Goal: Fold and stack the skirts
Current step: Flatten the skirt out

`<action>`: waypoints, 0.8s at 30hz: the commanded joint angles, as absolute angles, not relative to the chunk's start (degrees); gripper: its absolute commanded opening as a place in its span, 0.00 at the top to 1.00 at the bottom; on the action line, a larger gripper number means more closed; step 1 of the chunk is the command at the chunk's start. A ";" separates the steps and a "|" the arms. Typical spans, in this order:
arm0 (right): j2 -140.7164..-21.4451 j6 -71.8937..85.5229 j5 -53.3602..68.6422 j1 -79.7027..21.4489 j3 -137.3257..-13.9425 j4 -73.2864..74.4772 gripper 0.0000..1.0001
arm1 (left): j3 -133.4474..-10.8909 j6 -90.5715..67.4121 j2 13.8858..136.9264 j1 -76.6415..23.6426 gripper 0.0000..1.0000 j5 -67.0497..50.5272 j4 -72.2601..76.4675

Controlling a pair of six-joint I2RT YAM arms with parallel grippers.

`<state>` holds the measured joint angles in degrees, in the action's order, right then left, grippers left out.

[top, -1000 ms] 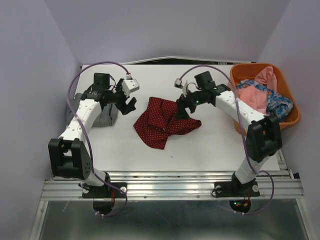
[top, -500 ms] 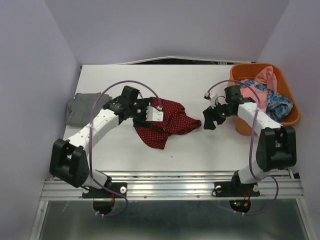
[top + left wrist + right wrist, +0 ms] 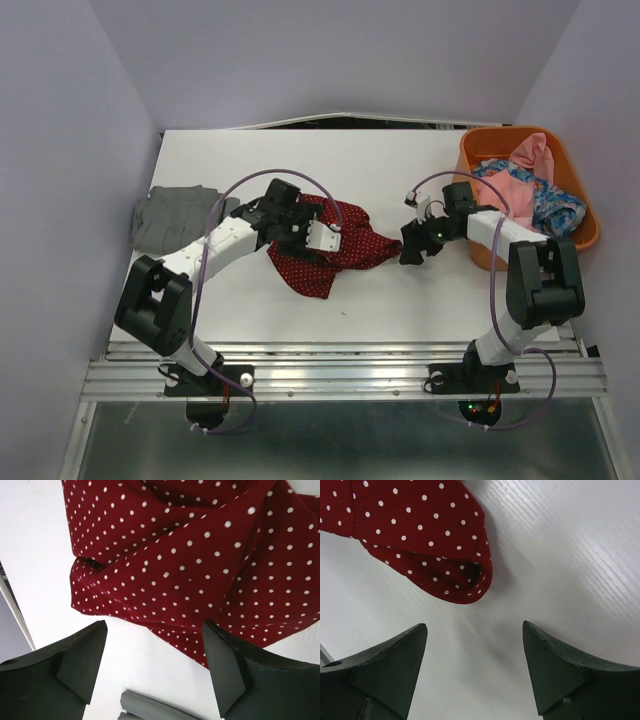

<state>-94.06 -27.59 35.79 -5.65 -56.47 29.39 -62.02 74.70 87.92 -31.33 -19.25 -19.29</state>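
Observation:
The dark red skirt with white dots lies crumpled in the middle of the table. My left gripper is open and low at its left upper edge. In the left wrist view the skirt lies just ahead of the open gripper, with bare table between the fingers. My right gripper is open and empty just right of the skirt's right tip, with bare table between the fingers of the gripper. The grey skirt lies folded at the table's left edge. The blue flowered skirt lies in the basket.
An orange basket stands at the back right corner, holding pink cloth with the blue skirt. Purple walls close in on the left, back and right. The table's front edge runs along a metal rail.
My left arm swung right from the grey skirt to the red skirt's left edge. My right gripper drew back from the red skirt to just beyond its right tip.

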 commanded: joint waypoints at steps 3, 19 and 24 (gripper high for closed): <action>-94.48 -21.46 39.11 -7.29 -53.62 20.40 0.22 | -59.77 75.85 87.10 -35.33 0.12 -18.72 -16.70; -94.83 -19.25 31.73 -9.67 -54.14 14.33 0.95 | -65.74 67.60 91.58 -36.30 0.50 -13.89 -16.70; -90.81 -18.55 28.39 -9.67 -54.84 14.68 0.99 | -73.45 59.96 91.49 -31.04 0.72 -13.45 -17.13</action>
